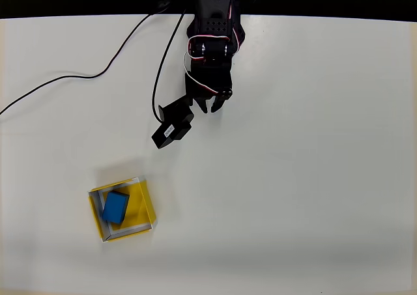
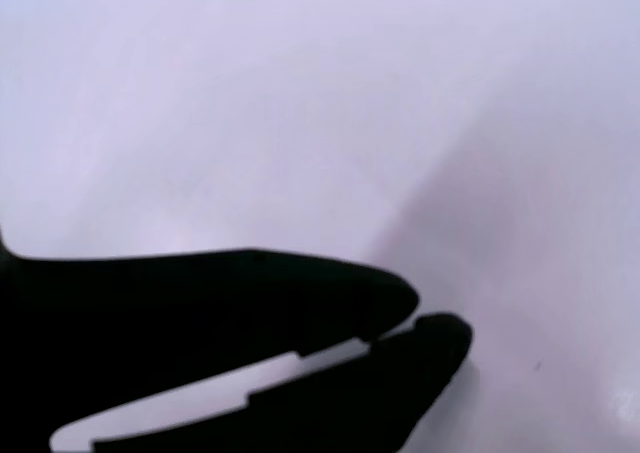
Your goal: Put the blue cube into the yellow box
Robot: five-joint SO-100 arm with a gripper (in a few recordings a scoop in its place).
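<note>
Blue cube point(image 1: 115, 207): you see it lying inside the yellow box point(image 1: 146, 207), at about seven o'clock on the white table point(image 1: 313, 178) in the overhead view; placement looks complete. Gripper point(image 1: 212, 103): at twelve o'clock, well apart from the box, fingertips nearly touching and holding nothing, so little appears left for you to do.

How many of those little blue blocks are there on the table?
1. The blue cube lies inside the yellow box, at the table's lower left in the overhead view, far from the tool. None seems hidden.
</note>
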